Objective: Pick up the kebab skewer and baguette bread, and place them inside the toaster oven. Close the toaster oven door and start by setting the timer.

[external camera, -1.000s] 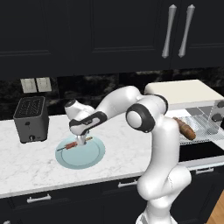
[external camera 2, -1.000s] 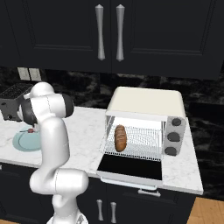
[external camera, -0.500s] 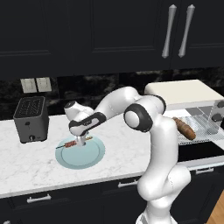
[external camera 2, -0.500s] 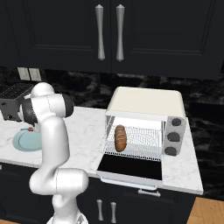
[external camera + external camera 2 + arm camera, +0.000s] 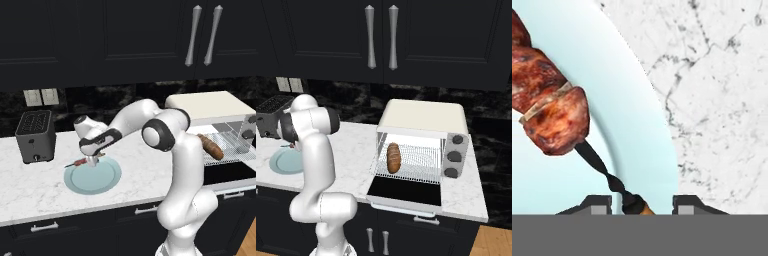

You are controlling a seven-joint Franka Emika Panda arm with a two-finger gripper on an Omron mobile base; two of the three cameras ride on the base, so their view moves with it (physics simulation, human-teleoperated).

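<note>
I am gripping the kebab skewer (image 5: 554,112) in my gripper (image 5: 641,205) above the plate (image 5: 107,178); next, carrying it to the toaster oven (image 5: 423,120).

A pale blue plate (image 5: 102,180) lies near the counter's (image 5: 35,187) front edge; a dark toaster (image 5: 35,136) stands toward its back left corner.

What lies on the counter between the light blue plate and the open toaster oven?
Bare white marble counter lies between the plate and the toaster oven, seen in the right base view; the robot's arm stands in front.
</note>
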